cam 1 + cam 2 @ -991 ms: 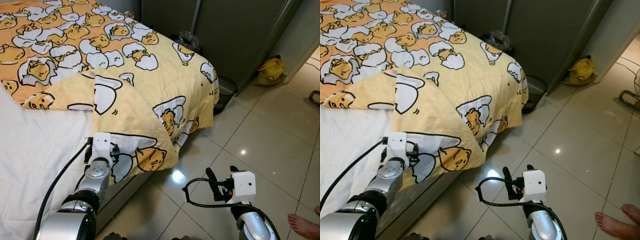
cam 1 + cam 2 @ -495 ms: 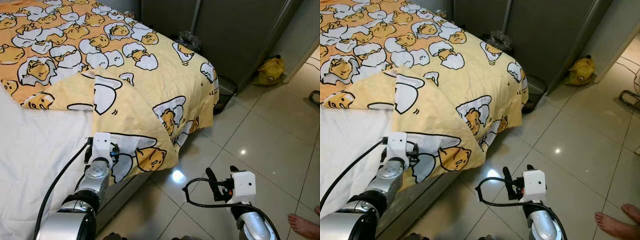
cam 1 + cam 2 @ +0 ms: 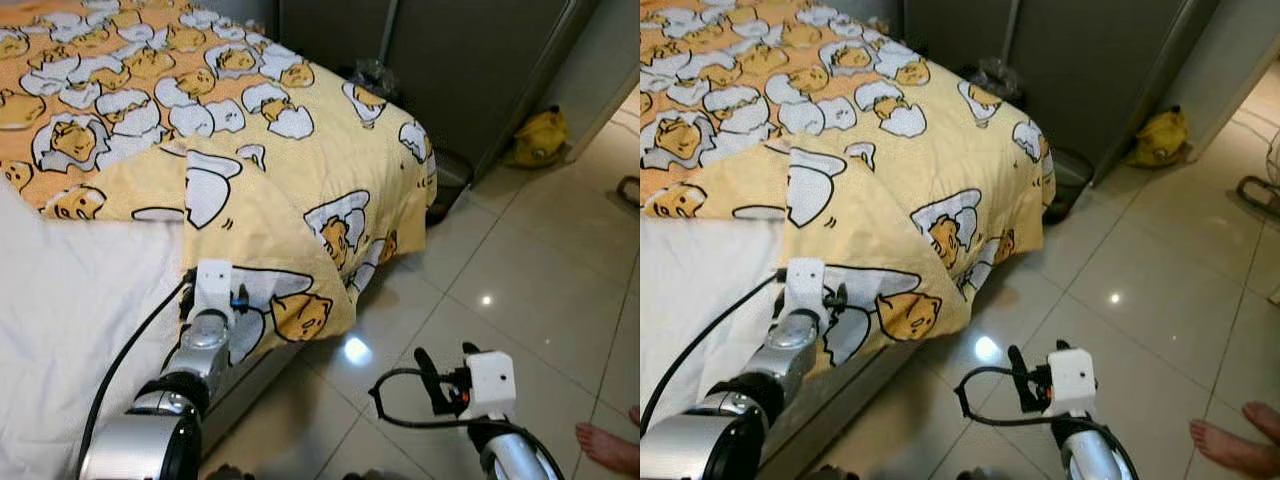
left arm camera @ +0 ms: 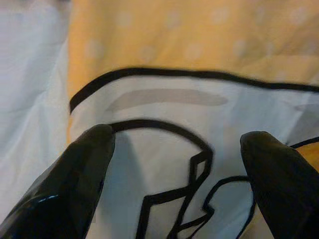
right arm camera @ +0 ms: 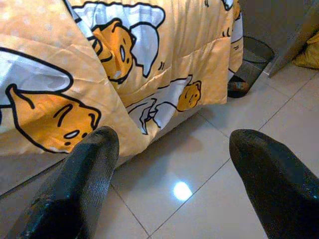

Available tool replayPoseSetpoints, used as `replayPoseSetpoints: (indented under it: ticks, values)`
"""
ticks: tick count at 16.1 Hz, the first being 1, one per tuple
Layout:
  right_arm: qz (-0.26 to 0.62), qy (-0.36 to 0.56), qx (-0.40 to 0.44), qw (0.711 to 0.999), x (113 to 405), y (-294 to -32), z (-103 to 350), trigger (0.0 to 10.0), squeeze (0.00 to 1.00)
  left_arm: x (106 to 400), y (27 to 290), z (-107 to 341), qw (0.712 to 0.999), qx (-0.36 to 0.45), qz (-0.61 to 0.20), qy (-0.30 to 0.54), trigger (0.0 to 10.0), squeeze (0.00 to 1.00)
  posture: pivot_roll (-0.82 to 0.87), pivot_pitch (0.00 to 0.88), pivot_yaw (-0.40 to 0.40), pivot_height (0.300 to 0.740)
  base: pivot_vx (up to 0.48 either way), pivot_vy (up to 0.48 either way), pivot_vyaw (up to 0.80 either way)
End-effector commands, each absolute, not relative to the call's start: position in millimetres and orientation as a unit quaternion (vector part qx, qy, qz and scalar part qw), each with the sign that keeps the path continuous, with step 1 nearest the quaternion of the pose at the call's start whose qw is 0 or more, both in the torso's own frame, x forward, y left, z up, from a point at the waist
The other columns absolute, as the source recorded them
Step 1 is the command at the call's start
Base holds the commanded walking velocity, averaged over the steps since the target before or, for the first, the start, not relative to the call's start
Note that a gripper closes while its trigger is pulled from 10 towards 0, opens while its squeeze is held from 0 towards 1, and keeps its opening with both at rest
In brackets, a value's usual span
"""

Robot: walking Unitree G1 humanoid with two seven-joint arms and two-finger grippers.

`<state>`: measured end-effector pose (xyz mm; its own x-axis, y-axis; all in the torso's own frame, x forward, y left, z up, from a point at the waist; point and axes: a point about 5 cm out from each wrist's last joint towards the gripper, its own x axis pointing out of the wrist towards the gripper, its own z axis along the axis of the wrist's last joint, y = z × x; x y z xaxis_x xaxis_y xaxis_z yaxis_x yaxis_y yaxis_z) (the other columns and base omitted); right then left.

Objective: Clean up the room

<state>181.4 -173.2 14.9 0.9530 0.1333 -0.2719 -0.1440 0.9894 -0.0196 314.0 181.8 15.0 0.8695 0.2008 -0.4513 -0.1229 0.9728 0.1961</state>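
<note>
A yellow quilt [image 3: 290,170] printed with egg cartoons covers the bed, and one corner is folded back and hangs over the bed's side. My left gripper [image 4: 177,144] is open at that hanging edge, its fingers [image 4: 79,169] spread against the white and yellow cloth. In the left eye view, the left wrist [image 3: 212,282] sits right at the quilt's border. My right gripper [image 3: 446,366] is open, low over the tiled floor beside the bed, with nothing between its fingers [image 5: 84,174].
Bare white sheet [image 3: 70,300] lies left of the folded quilt. A dark mesh bin [image 3: 452,180] stands at the bed's foot by a grey wardrobe [image 3: 460,60]. A yellow bag [image 3: 540,138] lies beyond. A person's bare foot [image 3: 606,446] is at the right.
The whole picture has shifted slightly, so the camera moved. Both grippers keep much the same place relative to the quilt and floor.
</note>
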Motion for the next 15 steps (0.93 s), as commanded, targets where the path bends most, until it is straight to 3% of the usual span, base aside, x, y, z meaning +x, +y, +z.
replayPoseSetpoints:
  ticks: [1,3,7,10,13,14,15]
  values:
    - [0.075,0.144,-0.024,0.986,177.7,-173.9,14.5,10.0,0.00,314.0,186.8,15.4,0.959,0.083,0.109,0.247,10.0,0.00,-0.13,0.095,-0.069,0.740,0.000,0.000,0.00]
    - [0.076,0.147,-0.025,0.986,173.8,-174.3,14.3,10.0,0.00,316.7,197.0,22.5,0.959,0.094,0.144,0.223,10.0,0.00,-0.13,0.111,-0.071,0.740,0.000,0.000,0.00]
    - [0.082,0.163,-0.022,0.983,158.3,-172.4,12.0,10.0,0.00,306.4,204.4,11.6,0.949,0.085,0.168,0.255,10.0,0.00,-0.14,0.166,-0.079,0.740,0.000,0.000,0.00]
    - [0.086,0.173,-0.022,0.981,148.3,-173.0,14.2,10.0,0.00,292.6,183.6,-9.9,0.941,0.040,0.107,0.319,10.0,0.00,-0.15,0.212,-0.097,0.740,0.000,0.000,0.00]
    - [0.094,0.192,-0.032,0.976,133.0,-179.4,16.5,10.0,0.00,287.9,171.6,-16.8,0.935,0.046,0.076,0.344,10.0,0.00,-0.20,0.270,-0.120,0.740,0.000,0.000,0.00]
    - [0.091,0.195,-0.034,0.976,128.8,-181.6,18.1,10.0,0.00,289.1,169.3,-15.8,0.935,0.050,0.077,0.343,0.0,0.00,-0.21,0.275,-0.125,0.740,0.000,0.000,0.00]
    - [0.090,0.195,-0.034,0.976,128.9,-181.2,19.4,10.0,0.00,290.9,169.1,-14.2,0.935,0.049,0.081,0.341,0.0,0.00,-0.22,0.272,-0.121,0.740,0.000,0.000,0.00]
